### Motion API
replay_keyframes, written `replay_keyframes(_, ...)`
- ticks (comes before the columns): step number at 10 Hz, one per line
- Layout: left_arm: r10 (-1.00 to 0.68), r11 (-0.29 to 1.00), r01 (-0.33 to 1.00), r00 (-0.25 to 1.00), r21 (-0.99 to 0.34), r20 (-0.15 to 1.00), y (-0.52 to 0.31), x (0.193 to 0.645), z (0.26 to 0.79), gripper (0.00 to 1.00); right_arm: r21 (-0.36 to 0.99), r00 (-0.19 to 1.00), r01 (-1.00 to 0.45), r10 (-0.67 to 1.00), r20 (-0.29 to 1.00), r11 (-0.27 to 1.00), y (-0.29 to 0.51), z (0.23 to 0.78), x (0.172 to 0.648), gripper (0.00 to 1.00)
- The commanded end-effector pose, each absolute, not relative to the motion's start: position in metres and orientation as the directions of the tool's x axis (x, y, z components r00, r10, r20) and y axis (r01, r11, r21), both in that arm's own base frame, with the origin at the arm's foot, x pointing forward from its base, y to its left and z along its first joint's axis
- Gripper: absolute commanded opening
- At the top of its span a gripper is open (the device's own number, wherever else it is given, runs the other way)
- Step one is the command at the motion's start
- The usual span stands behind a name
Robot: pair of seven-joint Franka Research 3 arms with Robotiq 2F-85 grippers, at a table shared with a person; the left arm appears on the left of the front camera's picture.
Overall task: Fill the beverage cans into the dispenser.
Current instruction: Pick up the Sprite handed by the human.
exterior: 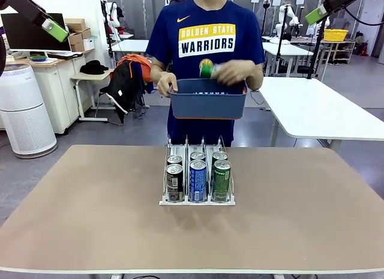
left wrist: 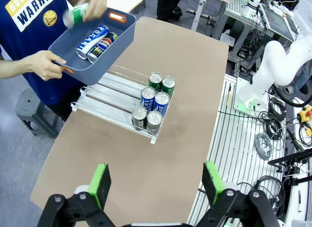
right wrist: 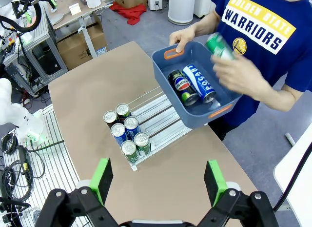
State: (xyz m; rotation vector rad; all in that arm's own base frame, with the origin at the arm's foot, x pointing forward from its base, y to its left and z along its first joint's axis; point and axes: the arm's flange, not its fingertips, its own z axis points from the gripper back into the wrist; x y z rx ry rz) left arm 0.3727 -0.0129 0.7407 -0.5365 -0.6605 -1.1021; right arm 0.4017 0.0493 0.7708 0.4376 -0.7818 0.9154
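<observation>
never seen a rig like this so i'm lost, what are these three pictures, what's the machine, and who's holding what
Two white robot arms share a table with a person. The front picture looks across it from between the arms; the other two come from a camera on each wrist. The green-padded prongs at their bottom edges are the left gripper and right gripper, both open, empty, high above the table. On the table stands the dispenser, a three-lane rack, with six cans at the robot's end, two per lane. The person holds a blue-grey bin with one hand and a green can above it with the other hand. Two more cans lie in the bin.
</observation>
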Motion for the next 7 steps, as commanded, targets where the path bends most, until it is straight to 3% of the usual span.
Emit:
replay_keyframes(1, -0.628, 0.363, 0.929, 0.299, -0.069, 0.718, -0.0126, 0.3725, 0.7411, 1.0, 0.014, 0.365, -0.837, 0.539, 0.759, 0.547, 0.0488, 0.7702, 0.4017, 1.0)
replay_keyframes(7, -0.628, 0.363, 0.929, 0.299, -0.069, 0.718, -0.0126, 0.3725, 0.7411, 1.0, 0.014, 0.365, -0.837, 0.539, 0.759, 0.547, 0.0488, 0.7702, 0.4017, 1.0)
